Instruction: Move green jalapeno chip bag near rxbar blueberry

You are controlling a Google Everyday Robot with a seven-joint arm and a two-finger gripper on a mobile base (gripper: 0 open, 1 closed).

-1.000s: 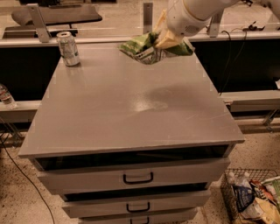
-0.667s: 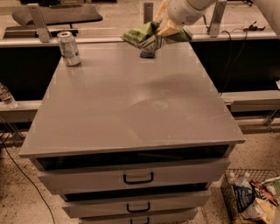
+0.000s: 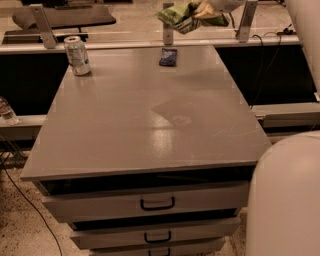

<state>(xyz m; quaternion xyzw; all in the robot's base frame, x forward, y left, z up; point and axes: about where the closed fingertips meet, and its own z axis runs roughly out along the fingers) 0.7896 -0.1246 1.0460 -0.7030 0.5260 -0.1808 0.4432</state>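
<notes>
Hanging over the far edge of the flat grey table [image 3: 150,125], the claw [image 3: 205,10] sits at the very top of the camera view. Its pale fingers are pinched closed on the middle of the crinkly light-green chip bag [image 3: 179,13]. The bag is off the table altogether, held in the air and drooping out to both sides of the claw, in front of the metal posts behind the table.

Below the bag's left end in the view, near the table's far edge, lies the small dark-blue rectangular snack-bar wrapper [image 3: 168,56], flat on the surface. Bag and wrapper are apart, one in the air and one on the table.

At the far left corner stands an upright silver-green drink can [image 3: 77,55], well apart from the wrapper. Under the tabletop are grey drawers with dark handles [image 3: 157,204]. A clear plastic bottle [image 3: 7,111] rests on a low ledge to the left. The robot's white rounded body [image 3: 285,195] fills the lower right.
</notes>
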